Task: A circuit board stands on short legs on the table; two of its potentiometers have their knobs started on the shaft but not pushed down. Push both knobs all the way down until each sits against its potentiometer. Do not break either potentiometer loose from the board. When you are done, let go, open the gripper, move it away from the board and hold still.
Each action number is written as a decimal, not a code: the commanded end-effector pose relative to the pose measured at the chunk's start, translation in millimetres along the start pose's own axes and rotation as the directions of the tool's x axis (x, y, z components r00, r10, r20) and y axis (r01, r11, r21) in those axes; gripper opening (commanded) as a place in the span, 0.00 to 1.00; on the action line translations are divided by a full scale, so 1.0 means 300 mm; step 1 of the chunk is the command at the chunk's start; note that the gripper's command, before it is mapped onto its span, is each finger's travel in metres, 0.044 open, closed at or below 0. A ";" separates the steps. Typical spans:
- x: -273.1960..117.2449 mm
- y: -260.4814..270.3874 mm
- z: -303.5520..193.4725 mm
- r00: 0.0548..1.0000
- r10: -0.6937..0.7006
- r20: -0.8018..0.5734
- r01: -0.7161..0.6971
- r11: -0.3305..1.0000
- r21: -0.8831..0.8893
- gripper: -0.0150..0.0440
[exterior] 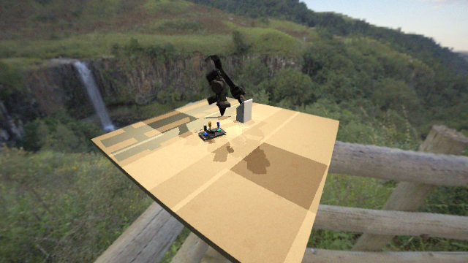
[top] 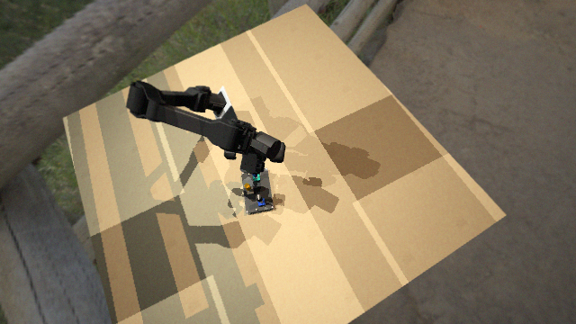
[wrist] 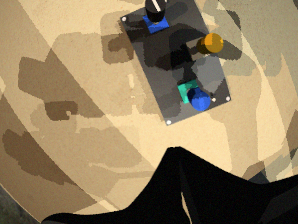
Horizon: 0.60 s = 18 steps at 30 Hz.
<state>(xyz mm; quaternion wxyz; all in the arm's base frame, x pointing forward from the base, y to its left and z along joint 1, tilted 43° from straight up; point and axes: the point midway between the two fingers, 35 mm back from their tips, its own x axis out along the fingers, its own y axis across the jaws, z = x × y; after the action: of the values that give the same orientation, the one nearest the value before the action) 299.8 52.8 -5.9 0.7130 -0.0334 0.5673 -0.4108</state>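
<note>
On the near side of the tan table (exterior: pixel 234 204), patched with lighter and darker bands, the surface runs back from the wooden rails to a small dark board (exterior: pixel 212 134) standing a little way in from the far edge. Three knobs rise from the board: a black one (exterior: pixel 205 128) on a blue base at its nearer end, an orange one (exterior: pixel 210 124) along one long side, and a blue one (exterior: pixel 218 124) on a teal base at the end closest to the arm. From the wrist camera the same parts are clearer: the board (wrist: pixel 174 50) lies slantwise below, with the black knob (wrist: pixel 154 7) at its far end, the orange knob (wrist: pixel 213 43) at the right edge, and the blue knob (wrist: pixel 198 99) nearest the lens. Above and just behind the board hangs the gripper (exterior: pixel 222 110), its fingers brought fully together with nothing between them, pointing downward and clear of every knob; in the overhead view the gripper (top: pixel 255 171) sits over the board's arm-side end, near the teal base (top: pixel 257 178). Behind it the black arm (top: pixel 189 117) folds back to a grey upright block (exterior: pixel 244 110) near the table's far edge.
</note>
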 end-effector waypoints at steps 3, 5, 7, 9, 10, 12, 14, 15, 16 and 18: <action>0.016 -0.082 0.049 0.998 -0.056 0.014 0.051 0.975 0.216 0.25; 0.022 -0.098 0.057 0.998 -0.068 0.015 0.062 0.965 0.256 0.25; 0.022 -0.100 0.058 0.997 -0.070 0.015 0.063 0.963 0.261 0.25; 0.022 -0.100 0.058 0.997 -0.070 0.015 0.063 0.963 0.261 0.25; 0.022 -0.100 0.058 0.997 -0.070 0.015 0.063 0.963 0.261 0.25; 0.022 -0.100 0.058 0.997 -0.070 0.015 0.063 0.963 0.261 0.25; 0.056 -0.102 0.059 0.997 -0.070 0.015 0.063 0.963 0.261 0.25; 0.081 -0.105 0.059 0.997 -0.070 0.015 0.064 0.963 0.261 0.25; 0.089 -0.105 0.059 0.997 -0.070 0.015 0.064 0.963 0.261 0.25; 0.089 -0.105 0.059 0.997 -0.070 0.015 0.064 0.963 0.261 0.25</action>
<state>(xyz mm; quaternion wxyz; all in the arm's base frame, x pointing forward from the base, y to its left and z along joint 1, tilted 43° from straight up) 298.1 12.5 0.5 0.7026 0.0393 0.4989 -0.5059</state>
